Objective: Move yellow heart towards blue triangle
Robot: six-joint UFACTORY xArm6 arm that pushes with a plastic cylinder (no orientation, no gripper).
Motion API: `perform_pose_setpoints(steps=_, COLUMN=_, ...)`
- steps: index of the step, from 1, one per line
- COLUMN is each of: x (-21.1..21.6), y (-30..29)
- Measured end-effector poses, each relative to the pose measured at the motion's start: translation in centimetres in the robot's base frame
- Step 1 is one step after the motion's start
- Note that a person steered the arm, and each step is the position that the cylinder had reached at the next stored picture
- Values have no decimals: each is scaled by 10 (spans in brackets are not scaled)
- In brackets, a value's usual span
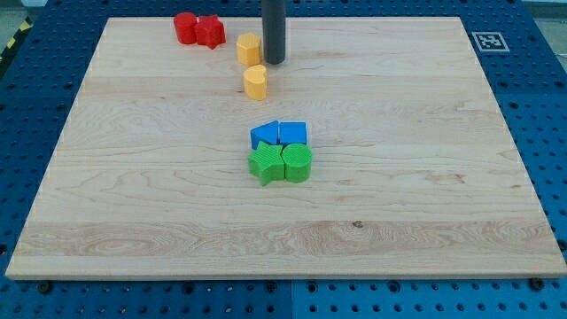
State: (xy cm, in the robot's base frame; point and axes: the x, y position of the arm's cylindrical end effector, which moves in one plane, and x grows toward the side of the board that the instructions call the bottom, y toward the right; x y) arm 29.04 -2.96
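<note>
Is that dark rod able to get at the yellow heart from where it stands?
Probably yes. My tip stands just right of the upper yellow block; the lower yellow block lies close below-left. Nothing blocks either, and the lower one is the heart.

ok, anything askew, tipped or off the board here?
Nothing stands out. All blocks sit flat on the wooden board: red pair at the view's top left, two yellow blocks beside my tip, blue pair touching the green pair mid-board.

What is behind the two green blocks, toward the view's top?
Two blue blocks stand right behind the green blocks, touching them. Their lower edges are covered by the green ones, so their exact shapes are unclear. My tip is farther up.
</note>
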Motion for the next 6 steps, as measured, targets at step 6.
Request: perform_pose_setpoints(steps=6, x=90, y=-6)
